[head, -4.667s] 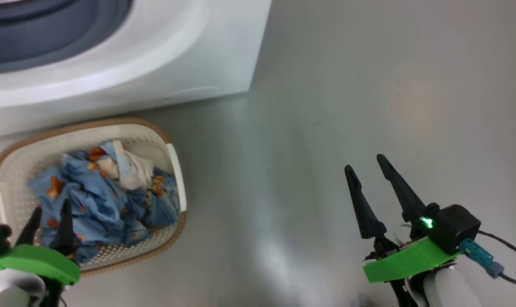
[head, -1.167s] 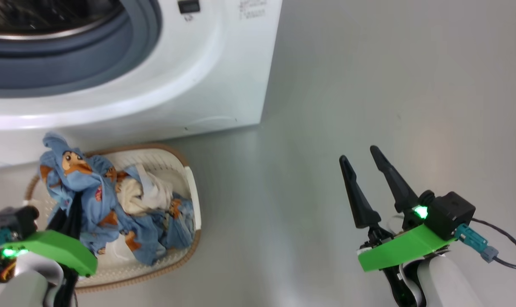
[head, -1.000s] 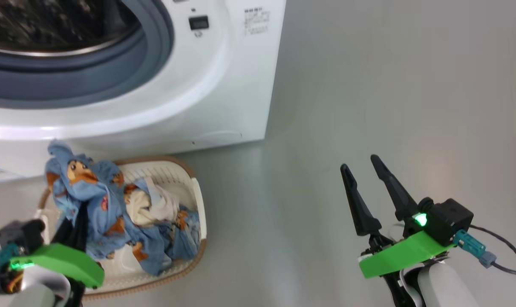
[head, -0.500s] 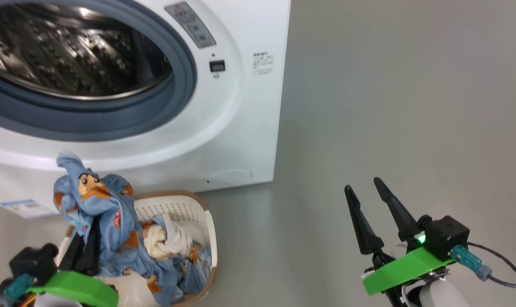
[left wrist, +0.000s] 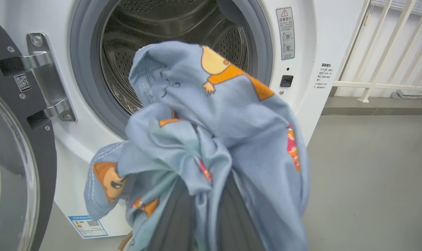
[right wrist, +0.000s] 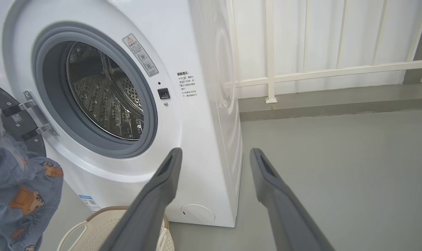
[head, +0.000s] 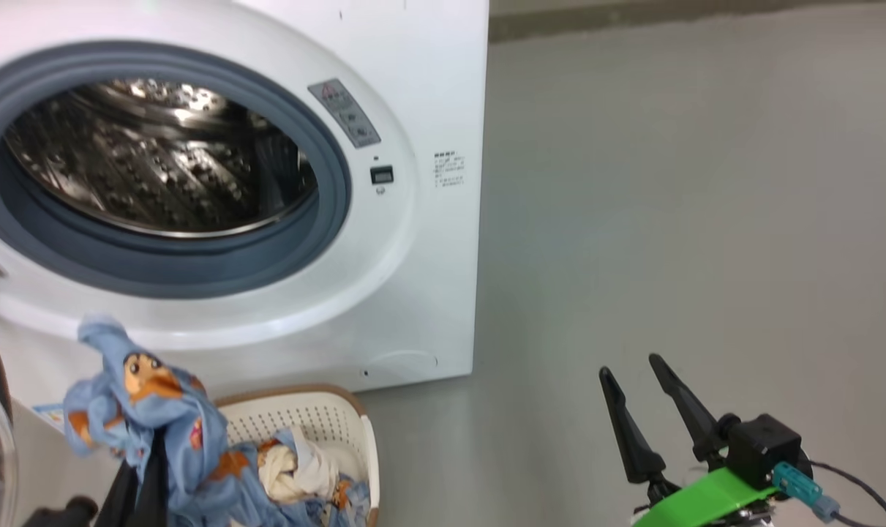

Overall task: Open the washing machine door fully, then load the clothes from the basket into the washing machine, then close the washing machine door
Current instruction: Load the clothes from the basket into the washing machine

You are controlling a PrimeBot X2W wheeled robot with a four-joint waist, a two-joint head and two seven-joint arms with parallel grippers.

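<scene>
**Item: the clothes** (head: pixel 157 432). A blue cartoon-print piece is raised at the lower left of the head view. It hangs above the basket (head: pixel 366 446) and below the drum (head: pixel 157 168) opening. Its tail trails down into the basket, where a white piece lies.

**Holder: my left gripper** (head: pixel 144 479). It is clenched on the blue fabric from beneath, and the cloth drapes over both fingers and hides their tips. I judge the height is meant to lift the cloth clear of the basket rim and line it up with the opening.

**My right gripper** (head: pixel 629 366). It is released and empty at the lower right, over the floor (head: pixel 669 219) and well apart from the washing machine (head: pixel 428 278). It is likely parked there to leave the path free.

**The washing machine door** (left wrist: pixel 8 167). It is swung wide at the left edge, so the opening is clear.

**Views.**
- The left wrist view shows the hinge (left wrist: pixel 45 80) and the door glass, with the drum directly behind the cloth.
- The head view shows the basket's contents.
- The right wrist view shows a round flap (right wrist: pixel 198 213) low down on the machine and a white railing (right wrist: pixel 336 73) beyond it.
</scene>
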